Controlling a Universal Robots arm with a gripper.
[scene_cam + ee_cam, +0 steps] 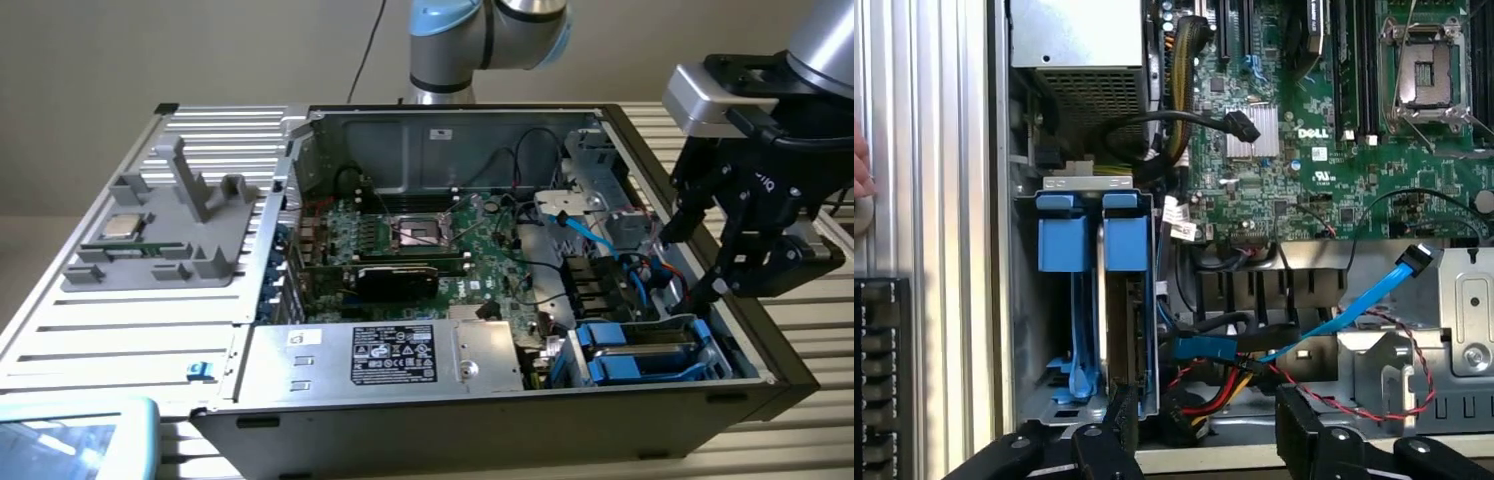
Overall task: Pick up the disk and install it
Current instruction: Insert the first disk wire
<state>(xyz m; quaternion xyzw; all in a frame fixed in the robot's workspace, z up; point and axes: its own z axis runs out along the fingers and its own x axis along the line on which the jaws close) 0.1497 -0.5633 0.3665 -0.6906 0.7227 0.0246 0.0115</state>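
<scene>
The disk (1126,300) stands on edge in the drive cage (1054,400) at the near right corner of the open computer case, capped by a bright blue carrier tab. A second blue carrier (1067,232) sits beside it. In the exterior view the blue carriers (641,350) show in the cage, just below my gripper (681,268). My gripper (1209,430) hangs over the cage's end and the cables, open, with nothing between its black fingers (1116,425). One finger is close to the disk's end.
A silver power supply box (387,355) fills the case's near left. The motherboard (427,250) lies behind it, and a blue data cable (1354,310) and red-black wires (1354,400) cross beside the cage. A grey fixture with a small chip (123,226) stands outside. A hand (860,160) rests nearby.
</scene>
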